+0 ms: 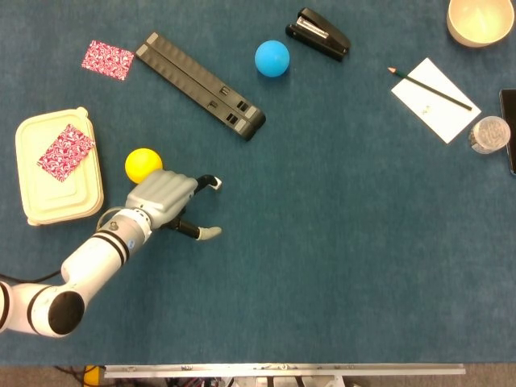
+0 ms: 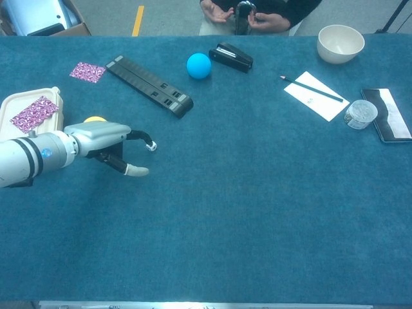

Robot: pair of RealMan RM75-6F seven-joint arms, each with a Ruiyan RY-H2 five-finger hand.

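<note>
Left hand [image 1: 165,199] sits low in the left half of the head view, fingers spread, thumb jutting toward lower right, and a fingertip hooked over a tiny white die [image 1: 217,183]; whether the die is actually pinched or only touched, I cannot tell. The chest view shows the same: the hand [image 2: 103,138] open-looking, the die [image 2: 152,147] at the tip of one curled finger. Biggest of all, the blue counter [image 1: 339,242] fills both frames. At far left lies the cream lunch box [image 1: 32,181] with a patterned card on its lid. Upper left of centre, the long black bar [image 1: 200,85] lies on a diagonal. Just beside the hand's back, up and left, sits the yellow ball [image 1: 143,164], looking nearly in contact. The blue ball [image 1: 272,58] rests near the top, well apart.
</note>
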